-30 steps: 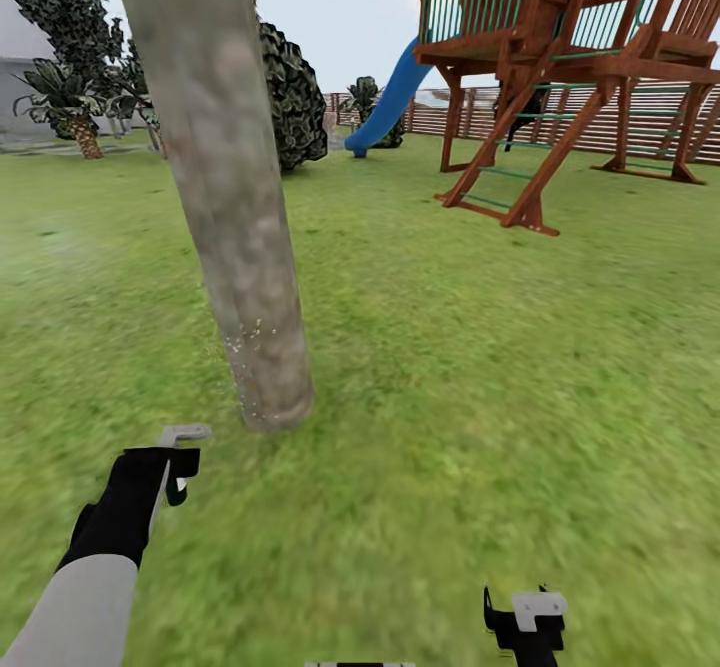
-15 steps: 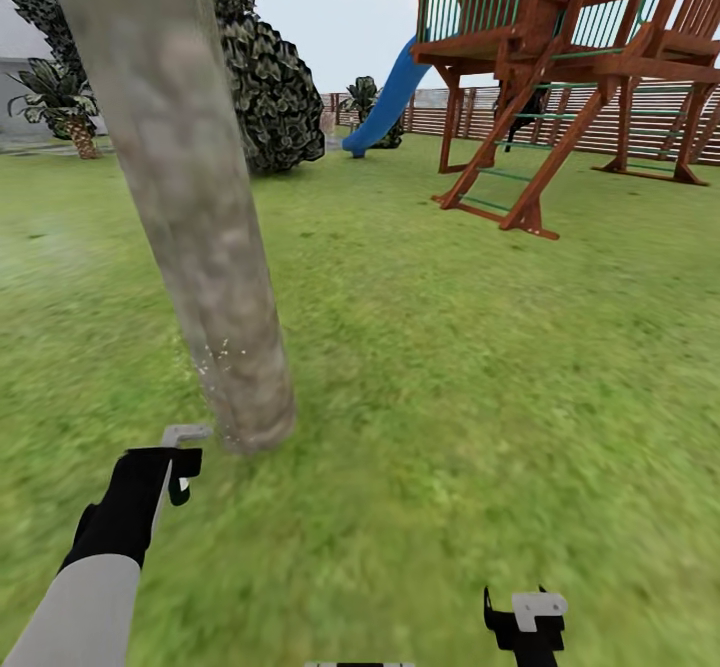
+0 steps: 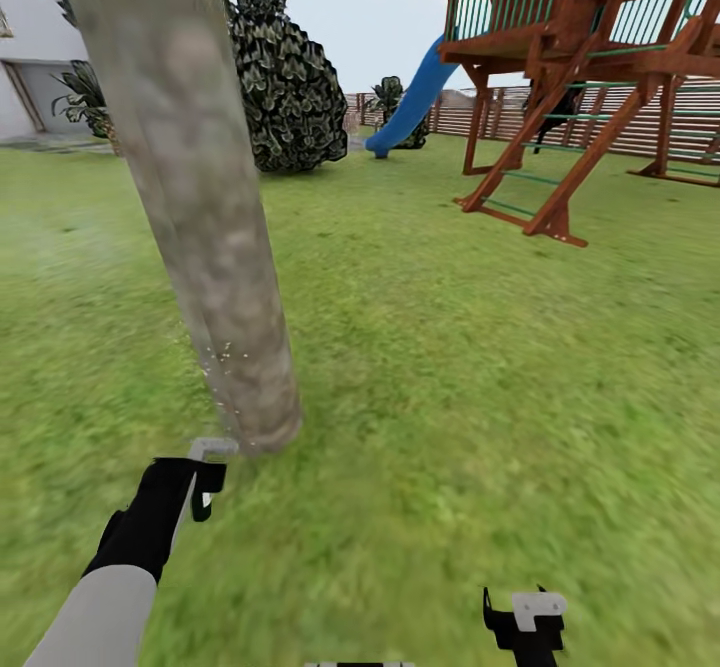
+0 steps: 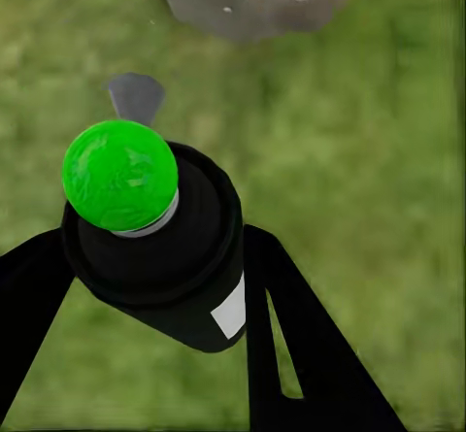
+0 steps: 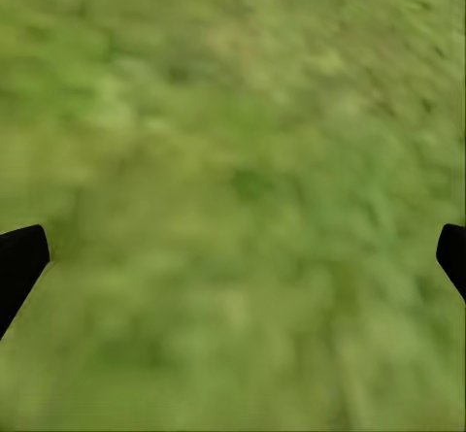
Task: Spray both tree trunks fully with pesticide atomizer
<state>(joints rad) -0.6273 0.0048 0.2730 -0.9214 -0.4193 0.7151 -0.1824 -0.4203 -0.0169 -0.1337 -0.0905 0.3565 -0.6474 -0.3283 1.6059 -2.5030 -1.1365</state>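
Left wrist: black, green-capped atomizer [image 4: 160, 248].

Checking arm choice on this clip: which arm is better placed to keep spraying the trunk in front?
Left. The left gripper holds the pesticide atomizer close to the base of the tree trunk, where white pesticide specks sit. The right gripper is open over grass, away from the trunk.

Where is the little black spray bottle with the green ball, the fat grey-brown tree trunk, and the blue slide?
Black spray bottle with green ball [image 4: 160, 248]: left wrist view, on its dark body.
Fat grey-brown tree trunk [image 3: 205, 217]: head view, mid-trunk bark.
Blue slide [image 3: 415, 97]: head view, middle of the chute.
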